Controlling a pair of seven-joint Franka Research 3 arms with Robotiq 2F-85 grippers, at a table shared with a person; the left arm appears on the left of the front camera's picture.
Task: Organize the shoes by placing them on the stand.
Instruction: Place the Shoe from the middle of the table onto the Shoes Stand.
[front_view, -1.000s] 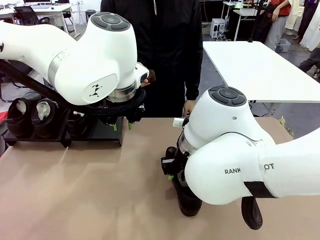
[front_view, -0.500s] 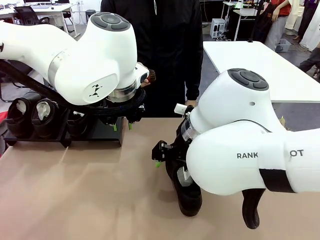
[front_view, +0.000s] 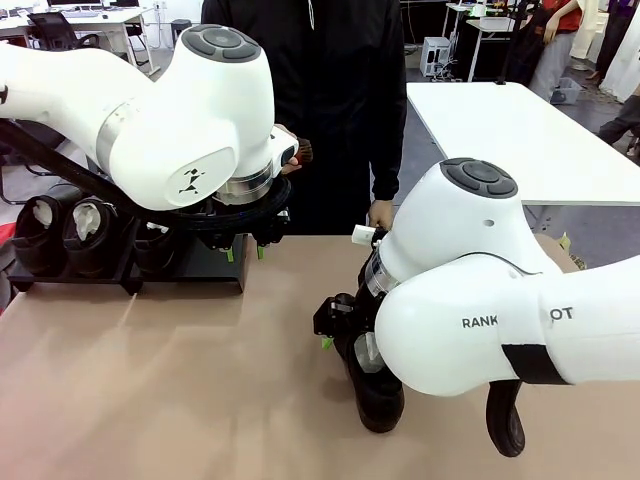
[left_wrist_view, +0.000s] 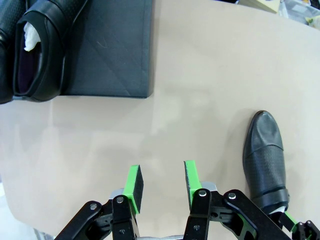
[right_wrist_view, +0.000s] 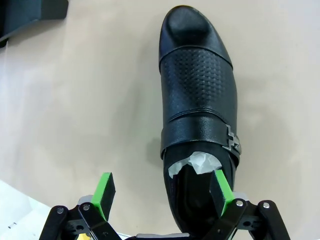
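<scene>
One black shoe lies on the tan table, toe pointing away in the right wrist view, white paper in its opening. My right gripper hangs over its heel end, open: one green pad is above the opening, the other is outside the shoe over bare table. Three shoes sit on the black stand at the far left. My left gripper hovers by the stand's right end, its pads apart and empty. Its view shows a stand panel with a shoe on it.
A person in black stands at the far edge, one hand near the table. A white table stands behind at the right. The stand's right end is bare. Tan tabletop lies open in front.
My right gripper's jaws have spread wide, letting go of the shoe on the table, and the arm lifted a little then settled. The shoe and the left arm stayed put.
</scene>
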